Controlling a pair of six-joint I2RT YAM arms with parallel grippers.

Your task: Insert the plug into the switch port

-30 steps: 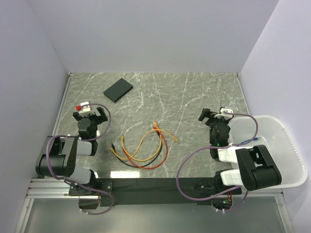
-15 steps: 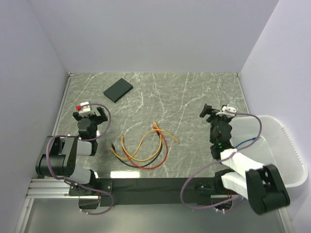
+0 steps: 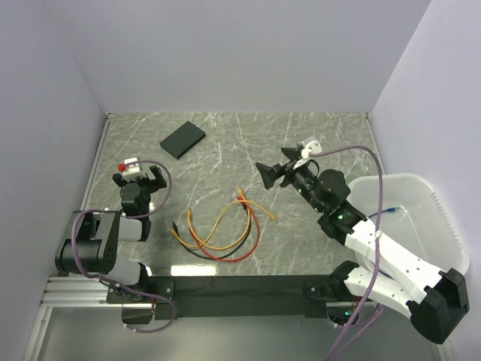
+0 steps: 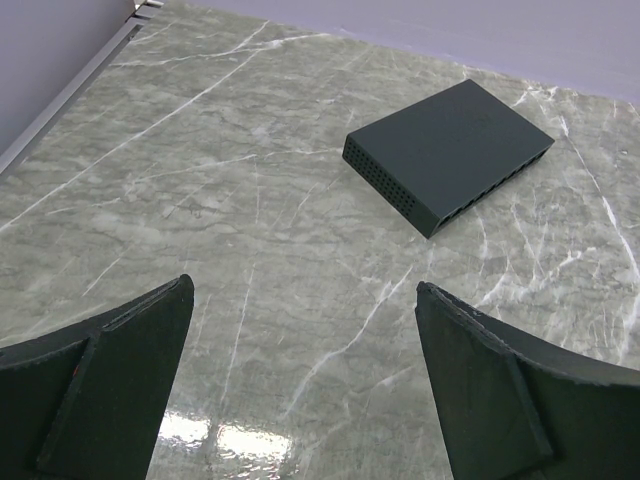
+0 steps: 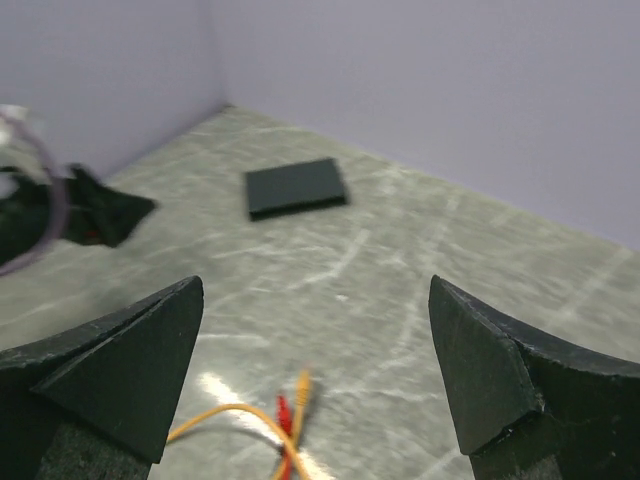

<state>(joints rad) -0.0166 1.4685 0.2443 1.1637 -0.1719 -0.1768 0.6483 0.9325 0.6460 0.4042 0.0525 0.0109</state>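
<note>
The switch (image 3: 183, 139) is a flat matte-black box lying at the back left of the marble table; its socket edge shows in the left wrist view (image 4: 450, 150), and it appears blurred in the right wrist view (image 5: 295, 187). Several loose cables (image 3: 222, 229) lie mid-table, their orange plug (image 3: 240, 195) and red plug (image 5: 283, 410) ends side by side. My left gripper (image 3: 137, 177) (image 4: 302, 290) stands open near the left edge, short of the switch. My right gripper (image 3: 276, 165) is open above the table, right of the plugs (image 5: 315, 285). Neither holds anything.
A white plastic bin (image 3: 421, 218) sits at the right edge of the table, beside the right arm. Purple-grey walls close in the back and both sides. The left arm (image 5: 60, 210) shows as a dark blur at the left of the right wrist view.
The right arm has swung from beside the bin leftward and forward toward the middle of the table, jaws still open. The left arm, cables and switch have not moved.
</note>
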